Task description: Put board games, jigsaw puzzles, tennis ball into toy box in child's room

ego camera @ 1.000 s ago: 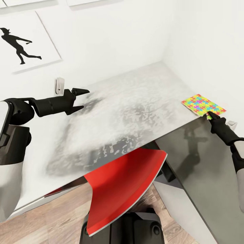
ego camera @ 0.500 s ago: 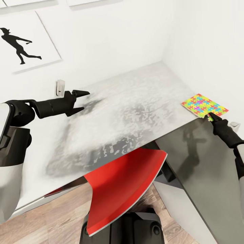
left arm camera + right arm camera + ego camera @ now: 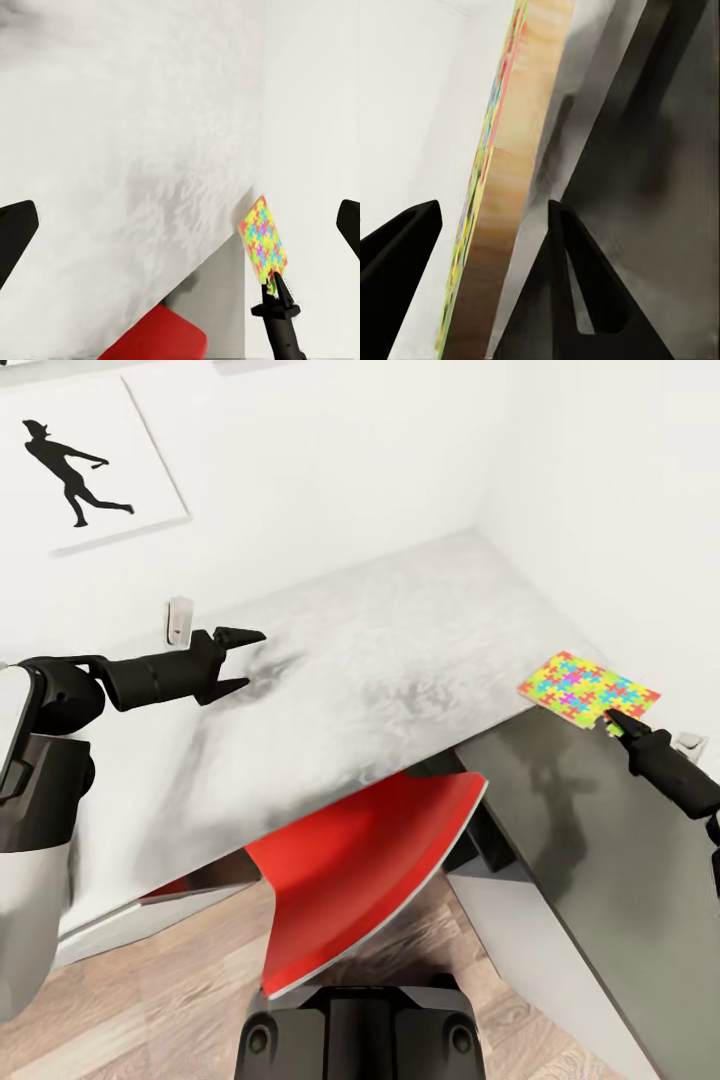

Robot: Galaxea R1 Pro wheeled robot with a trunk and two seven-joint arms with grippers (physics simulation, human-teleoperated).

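White walls meet in a corner ahead of me, and the pale grey table (image 3: 380,650) runs into that corner, its mottled top bare across the middle. On the wall to my left hangs a black silhouette picture (image 3: 75,465) of a running figure; it carries no lettering. A small white fitting (image 3: 178,618) sits on my left arm, at its wrist. Below the table's near edge a red chair seat (image 3: 350,880) pokes out over the wood-plank floor (image 3: 150,1000), and a lower dark grey cabinet (image 3: 600,880) stands at my right, against the table's end.

One jigsaw puzzle (image 3: 588,690) is held in the air by my right gripper at the table's right-hand edge, its corner overhanging toward the cabinet. It shows interlocking pieces of yellow, pink, blue and green, with no writing I can read.

My left gripper (image 3: 243,657) is stretched out level over the left part of the table, well apart from the puzzle, fingers spread with nothing between them. My right gripper (image 3: 611,721) reaches up from over the cabinet to the puzzle's near corner; in my right wrist view the fingers (image 3: 577,277) are spread either side of the board's wooden edge (image 3: 502,225), one above and one below, holding it.
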